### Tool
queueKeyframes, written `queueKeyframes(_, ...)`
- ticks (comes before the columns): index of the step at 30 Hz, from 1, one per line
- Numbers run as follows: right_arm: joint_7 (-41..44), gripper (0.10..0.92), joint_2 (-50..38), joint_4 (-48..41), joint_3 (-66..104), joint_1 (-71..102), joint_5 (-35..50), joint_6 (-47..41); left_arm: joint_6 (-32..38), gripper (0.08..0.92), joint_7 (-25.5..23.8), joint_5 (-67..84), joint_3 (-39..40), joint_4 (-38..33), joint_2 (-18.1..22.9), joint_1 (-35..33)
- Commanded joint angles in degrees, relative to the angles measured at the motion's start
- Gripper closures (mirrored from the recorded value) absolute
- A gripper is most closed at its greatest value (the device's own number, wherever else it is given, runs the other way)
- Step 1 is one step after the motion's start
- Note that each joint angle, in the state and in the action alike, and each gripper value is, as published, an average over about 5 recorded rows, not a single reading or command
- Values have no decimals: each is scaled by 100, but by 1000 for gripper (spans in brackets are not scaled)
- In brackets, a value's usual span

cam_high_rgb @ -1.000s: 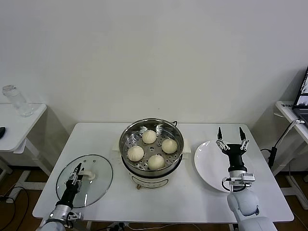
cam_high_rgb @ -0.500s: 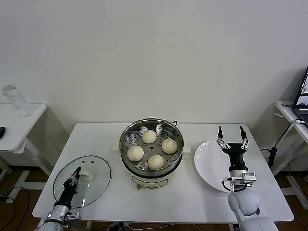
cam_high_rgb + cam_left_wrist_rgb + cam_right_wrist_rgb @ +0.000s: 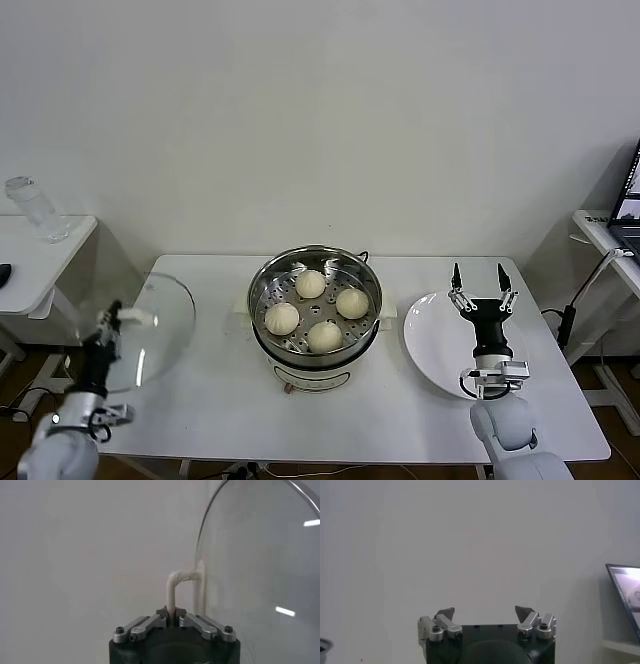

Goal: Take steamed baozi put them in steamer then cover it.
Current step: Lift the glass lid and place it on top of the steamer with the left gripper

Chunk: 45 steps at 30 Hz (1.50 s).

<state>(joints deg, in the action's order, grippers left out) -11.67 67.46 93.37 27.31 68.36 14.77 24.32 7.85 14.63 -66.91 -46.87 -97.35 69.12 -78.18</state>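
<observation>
In the head view, a white rectangular table [image 3: 200, 400] carries the round shiny stainless-steel steamer [image 3: 315, 305] on its cream base at the middle, uncovered. Four cream-white round steamed baozi [image 3: 282, 318] sit on its perforated tray, apart from one another. To the robot's right of the steamer lies one flat white round plate [image 3: 435, 345], bare. The right gripper [image 3: 478, 270] points upward above the plate with its jaws spread wide and nothing between them. At the table's left edge, the left gripper [image 3: 108, 322] holds the round clear glass cover [image 3: 150, 325] by its cream-white handle [image 3: 135, 318]; the cover is lifted off the table and is held roughly level, well apart from the steamer, with nothing between the two. A small white side table [image 3: 40, 260] to the left bears one clear glass jar [image 3: 35, 210]. At the far right, a laptop [image 3: 630, 200] rests on another white table.

In the left wrist view, the left gripper [image 3: 173, 614] has its jaws drawn together, clamped on the near leg of the cream-white bent handle [image 3: 182, 580]; the cover's glass disc [image 3: 265, 575] shows beside them with its metal rim curving around it.

In the right wrist view, the right gripper [image 3: 485, 614] shows two fingertips [image 3: 445, 614] standing well apart against the pale wall, holding nothing. The laptop's screen edge [image 3: 625, 595] shows at one side.
</observation>
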Motion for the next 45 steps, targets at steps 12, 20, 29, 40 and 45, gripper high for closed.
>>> queueKeyframes(12,-137,203,78,-93,52,-17,-96,-268,-2422,812,-1353,411,2835,-2862,-101,879)
queueKeyframes(20,-178,203,210,-263,91,-24,-309,-528,-3432,812,-1755,175,4173,-2005,286,1846)
queueKeyframes(29,-192,203,259,-316,97,-20,-373,-706,-3907,812,-2481,-520,4639,-1642,433,2258)
queueKeyframes(40,-190,203,343,-425,119,-50,-478,-701,-4022,812,-2753,-1219,4944,-1471,736,2206)
queueKeyframes(45,-189,203,352,-448,176,-36,-481,-694,-3985,812,-2775,-1431,5013,-1364,848,2166)
